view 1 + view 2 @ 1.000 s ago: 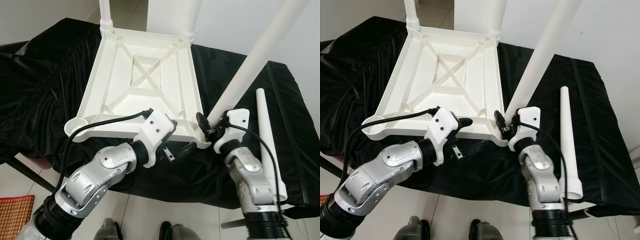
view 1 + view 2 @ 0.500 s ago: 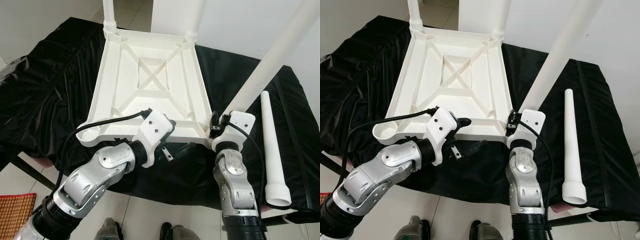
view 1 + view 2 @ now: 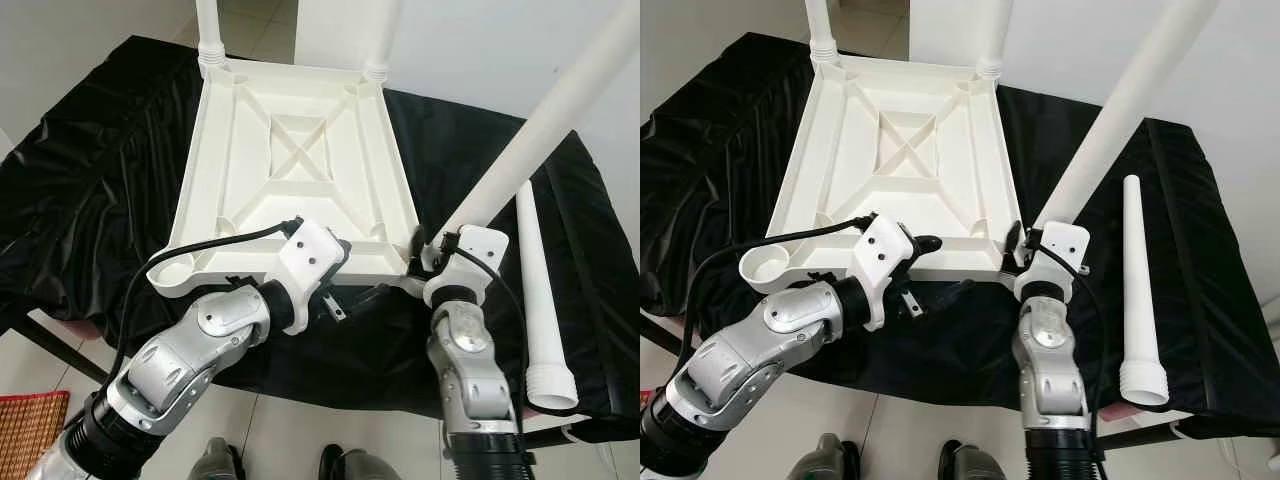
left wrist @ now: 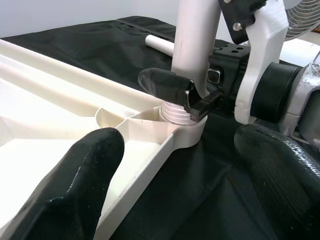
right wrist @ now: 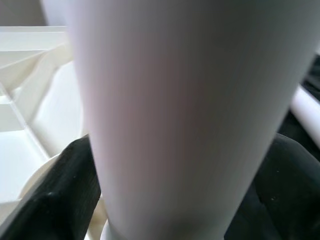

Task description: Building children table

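"How far along is it?"

"The upturned tabletop (image 3: 295, 165) lies on the black surface (image 3: 90, 180), two far legs in. My right gripper (image 4: 192, 100) clamps a third leg (image 3: 1110, 125) at its near corner socket."

"And the rest?"

"One leg (image 3: 1137, 290) lies loose beside it; my left gripper (image 4: 175, 175), fingers apart, straddles the tabletop's edge."

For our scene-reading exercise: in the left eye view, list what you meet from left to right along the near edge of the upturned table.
Empty corner socket → left gripper → right gripper gripping the slanted table leg → loose table leg.

Upright legs (image 3: 208, 25) around open tabletop underside (image 3: 295, 150)
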